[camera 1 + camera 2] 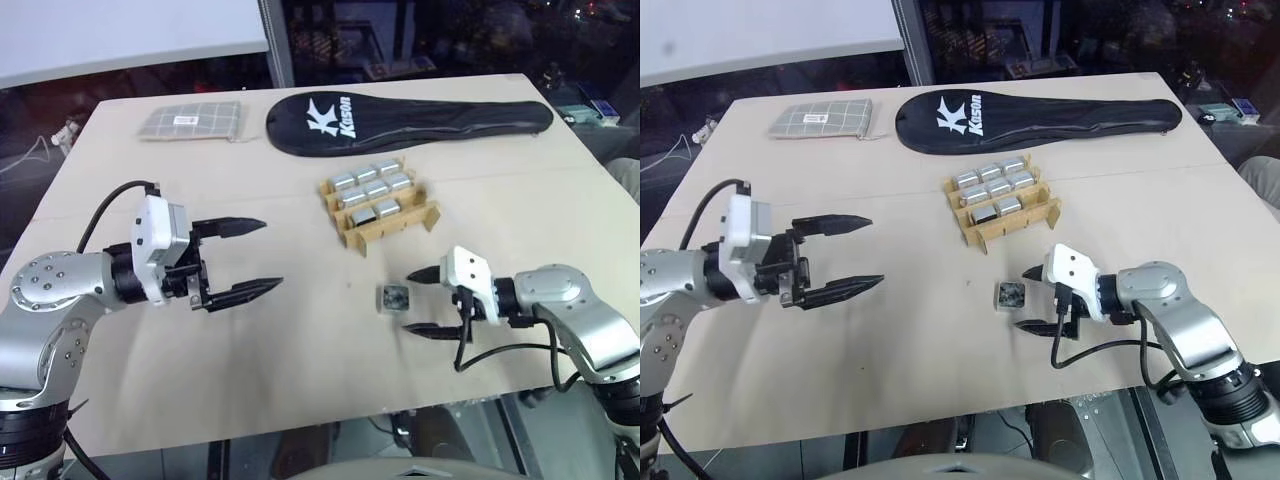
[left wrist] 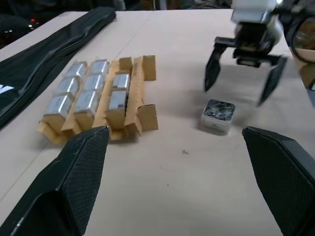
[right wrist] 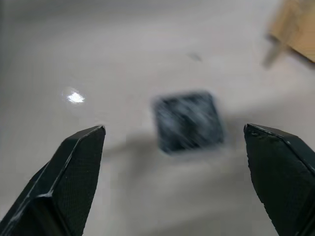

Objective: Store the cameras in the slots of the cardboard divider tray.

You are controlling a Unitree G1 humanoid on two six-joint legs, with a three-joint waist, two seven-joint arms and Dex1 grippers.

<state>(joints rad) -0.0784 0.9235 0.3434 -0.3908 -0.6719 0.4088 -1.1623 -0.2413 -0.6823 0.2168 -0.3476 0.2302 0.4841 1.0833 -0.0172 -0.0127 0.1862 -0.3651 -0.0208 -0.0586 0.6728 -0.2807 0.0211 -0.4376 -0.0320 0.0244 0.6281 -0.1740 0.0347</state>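
You see brushed, silver-grey metal on the cameras, with a dull sheen; the loose camera shows a dark, glossy, speckled face. The cardboard divider tray is matt brown cardboard with raw cut edges. The tabletop looks smooth, matt and pale. The racket cover is black fabric with a slight sheen.

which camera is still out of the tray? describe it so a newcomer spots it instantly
Start at the cardboard tray mid-table, below the black racket cover. Toward the near edge from it, a lone camera lies flat on the bare table, just ahead of the open right claw. Unlike the slotted ones, it shows a dark face upward.
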